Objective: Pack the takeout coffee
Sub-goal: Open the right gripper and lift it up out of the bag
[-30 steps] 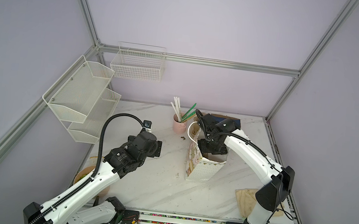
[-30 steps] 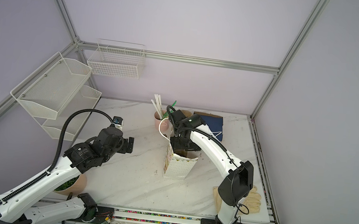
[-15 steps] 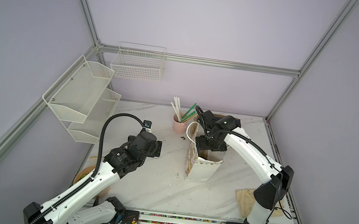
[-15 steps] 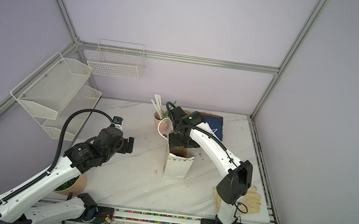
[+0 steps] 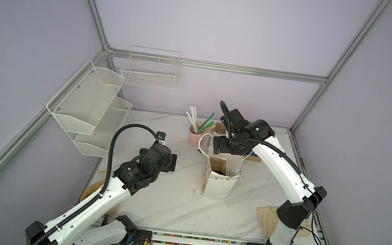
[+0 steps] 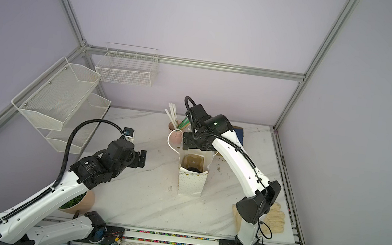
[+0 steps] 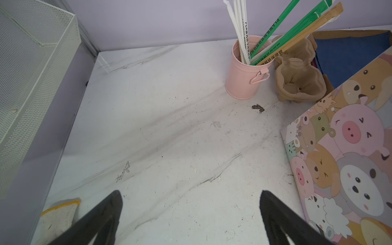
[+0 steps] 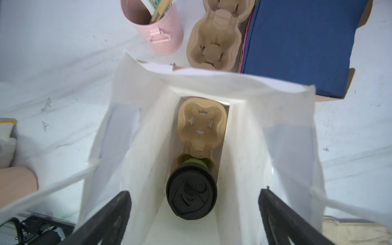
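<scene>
The takeout coffee, an olive-green cup under a black lid, stands in one socket of a tan pulp tray at the bottom of the white paper bag. Its dark lid shows through the bag's mouth in both top views. My right gripper hangs open above the bag's far rim, behind the cup and touching nothing. It is also visible from above as the right gripper. My left gripper is open and empty over bare table, left of the bag's cartoon-printed side.
A pink mug with straws stands behind the bag, with a spare pulp tray and a blue box beside it. White mesh shelves hang on the left wall. A pale cloth lies front right, a bowl front left.
My right gripper has risen from the bag's mouth and drifted back and left, still open. The left arm has not moved.
</scene>
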Motion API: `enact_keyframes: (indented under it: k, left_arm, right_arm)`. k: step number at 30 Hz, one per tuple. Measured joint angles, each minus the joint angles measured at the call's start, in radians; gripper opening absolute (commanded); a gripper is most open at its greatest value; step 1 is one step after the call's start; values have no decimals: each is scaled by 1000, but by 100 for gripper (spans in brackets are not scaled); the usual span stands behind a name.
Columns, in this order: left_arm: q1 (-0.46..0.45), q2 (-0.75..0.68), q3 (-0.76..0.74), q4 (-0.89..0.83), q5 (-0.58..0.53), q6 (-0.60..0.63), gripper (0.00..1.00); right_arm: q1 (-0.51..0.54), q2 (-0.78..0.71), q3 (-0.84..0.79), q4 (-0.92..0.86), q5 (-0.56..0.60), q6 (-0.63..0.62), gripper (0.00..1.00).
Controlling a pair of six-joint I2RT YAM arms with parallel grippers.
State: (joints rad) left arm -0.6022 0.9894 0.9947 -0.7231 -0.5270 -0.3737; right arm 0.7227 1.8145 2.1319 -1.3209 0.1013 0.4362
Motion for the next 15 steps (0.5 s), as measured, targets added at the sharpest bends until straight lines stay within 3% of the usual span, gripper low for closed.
enact_keyframes:
  k: [8, 15]
  left_arm:
    - [0, 0, 0, 15, 11, -1, 100]
    - [0, 56, 40, 26, 68, -11, 100]
  right_arm:
    - [0, -3, 139, 39, -19, -29, 96]
    - [0, -114, 66, 178, -39, -46, 96]
